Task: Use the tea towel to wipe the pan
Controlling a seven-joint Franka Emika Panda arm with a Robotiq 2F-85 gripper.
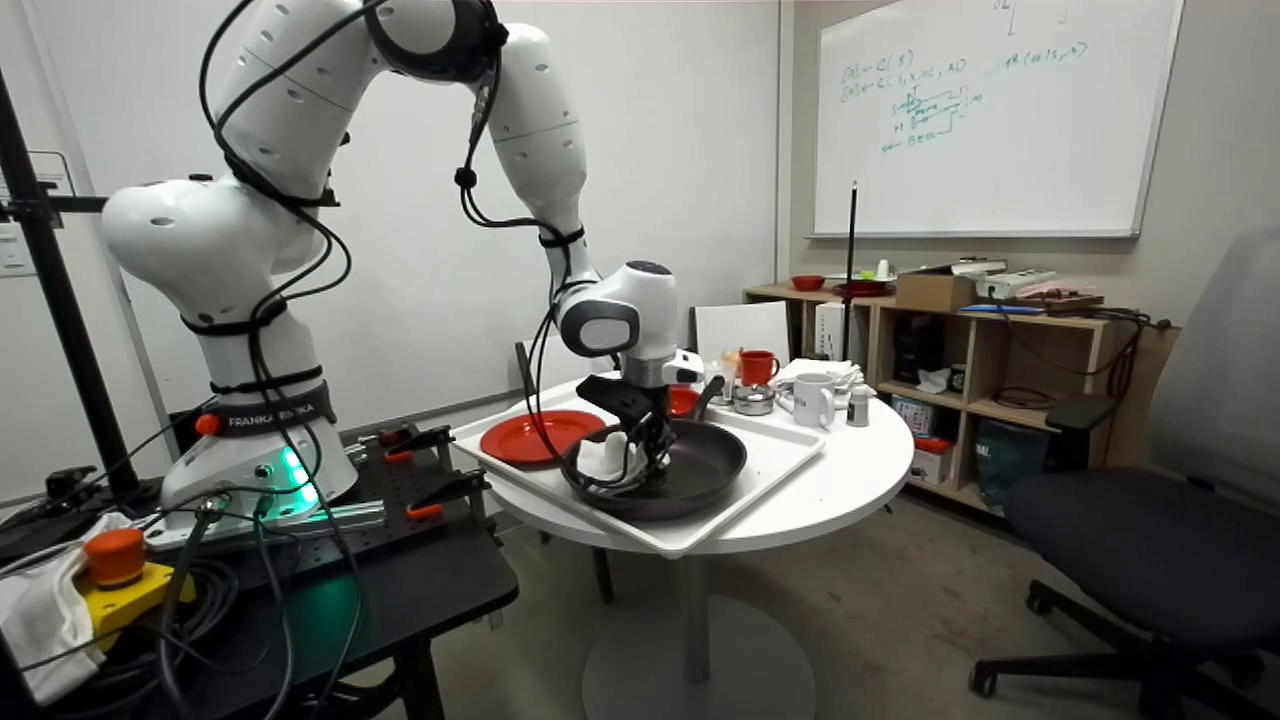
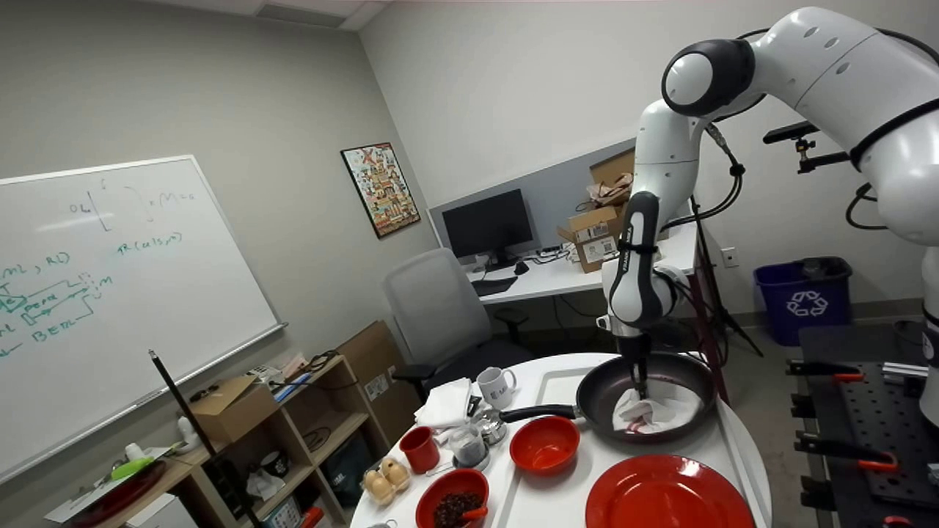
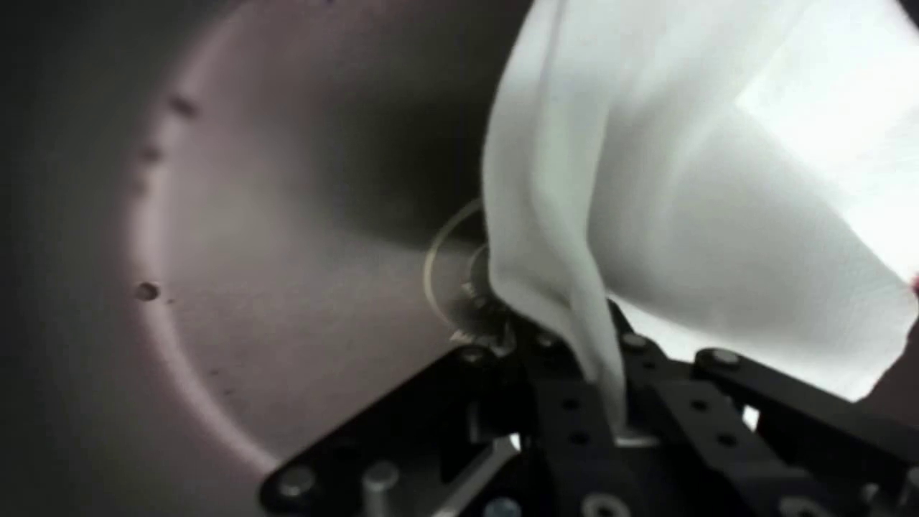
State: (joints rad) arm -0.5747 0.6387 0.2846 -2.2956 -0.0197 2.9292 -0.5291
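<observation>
The pan (image 1: 708,468), round and black, rests on a white tray with its handle (image 2: 539,413) pointing away from the arm's base. Inside it lies the tea towel (image 2: 664,411), a crumpled white cloth with red stripes at one corner. My gripper (image 2: 642,392) reaches down into the pan, its jaws shut on a fold of the cloth. In the wrist view that fold of the tea towel (image 3: 632,165) runs down between the fingers of my gripper (image 3: 585,345). Bare pan floor (image 3: 309,309) shows to the left there. The cloth hides part of the pan's bottom.
Beside the pan a flat red plate (image 2: 664,495) sits on the tray (image 1: 775,452). A red bowl (image 2: 544,444) stands near the handle. Farther along the round table are a white mug (image 2: 497,387), a red mug (image 2: 420,449), eggs (image 2: 386,480) and a red bowl of beans (image 2: 452,499).
</observation>
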